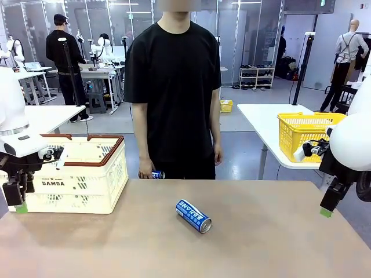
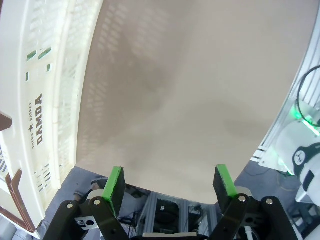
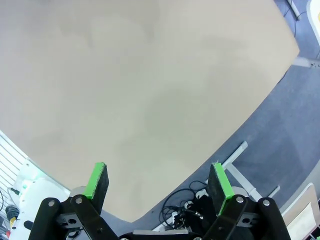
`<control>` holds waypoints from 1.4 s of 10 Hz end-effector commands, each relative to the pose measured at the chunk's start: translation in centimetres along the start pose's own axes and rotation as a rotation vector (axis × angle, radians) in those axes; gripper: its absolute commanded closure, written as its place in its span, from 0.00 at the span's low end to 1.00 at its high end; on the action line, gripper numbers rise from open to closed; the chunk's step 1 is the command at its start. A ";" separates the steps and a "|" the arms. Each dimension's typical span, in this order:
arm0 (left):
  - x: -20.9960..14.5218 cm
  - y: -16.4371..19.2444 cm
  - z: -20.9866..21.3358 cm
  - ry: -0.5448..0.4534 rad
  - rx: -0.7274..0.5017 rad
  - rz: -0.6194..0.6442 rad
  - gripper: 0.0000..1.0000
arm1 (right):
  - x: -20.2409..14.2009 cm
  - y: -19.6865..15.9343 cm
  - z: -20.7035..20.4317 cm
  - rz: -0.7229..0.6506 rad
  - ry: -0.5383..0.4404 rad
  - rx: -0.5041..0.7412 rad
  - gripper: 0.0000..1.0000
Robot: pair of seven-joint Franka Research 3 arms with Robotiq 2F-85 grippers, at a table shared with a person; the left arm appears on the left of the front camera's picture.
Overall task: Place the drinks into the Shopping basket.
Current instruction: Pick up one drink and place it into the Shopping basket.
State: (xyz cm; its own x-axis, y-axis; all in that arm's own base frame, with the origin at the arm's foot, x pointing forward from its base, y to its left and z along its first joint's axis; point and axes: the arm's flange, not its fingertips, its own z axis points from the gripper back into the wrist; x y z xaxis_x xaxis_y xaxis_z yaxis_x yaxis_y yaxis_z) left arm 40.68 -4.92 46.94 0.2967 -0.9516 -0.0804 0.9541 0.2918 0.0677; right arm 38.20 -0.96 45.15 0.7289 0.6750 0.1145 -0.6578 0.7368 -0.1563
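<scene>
The Shopping basket [image 1: 87, 191] sits on the table [image 1: 266, 243] at the robot's left. It is cream-white and perforated, with a brown rim. Its near wall reads "DAMDA" in dark capitals under a smaller line. In the left wrist view the same print stands sideways, and there we read the small line as "TREND BASKET" with a star in it.

To the robot's right of the basket and apart from it, a blue can [image 1: 193, 216] lies on its side on the bare tabletop, about level with the basket's near wall. It carries white lettering that is too small for us to read.

Beyond the basket's far right corner a person [image 1: 173, 87] in black stands at the table's far edge. One hand [image 1: 145, 172] is lowered and holds a second blue can [image 1: 157, 174], whose print we also cannot read.

The left gripper [image 2: 170, 181] hangs just at the basket's near left corner, pointing down, with the basket's printed wall running alongside it. Its green pads stand wide apart with nothing between them.

The right gripper [image 3: 158, 180] is well apart from the basket, over the table's opposite edge. Its jaws are spread fully and it holds nothing.

Farther off on that same side, a yellow basket [image 1: 307, 117] rests on another table.
</scene>
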 end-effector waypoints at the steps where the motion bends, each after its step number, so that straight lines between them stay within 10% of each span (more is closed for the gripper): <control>1: 0.0 0.0 0.0 0.000 0.000 0.000 0.10 | 0.1 0.3 -0.1 -0.012 0.003 0.000 0.00; 8: 20.4 -1.9 5.5 -0.134 0.249 -0.607 0.10 | 0.1 0.3 -0.1 -0.012 0.003 0.000 0.00; 14: 38.8 -0.9 5.9 -0.169 0.225 -0.977 0.10 | 0.1 0.3 -0.1 -0.012 0.003 0.000 0.00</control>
State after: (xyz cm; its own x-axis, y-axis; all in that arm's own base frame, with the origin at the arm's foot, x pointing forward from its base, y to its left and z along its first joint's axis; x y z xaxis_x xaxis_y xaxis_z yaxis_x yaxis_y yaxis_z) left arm 49.63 -41.63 49.08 -0.5956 -0.8025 -0.0361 0.7664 -0.5811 0.2739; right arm 38.18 -0.90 45.05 0.7284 0.6759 0.1123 -0.6590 0.7359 -0.1554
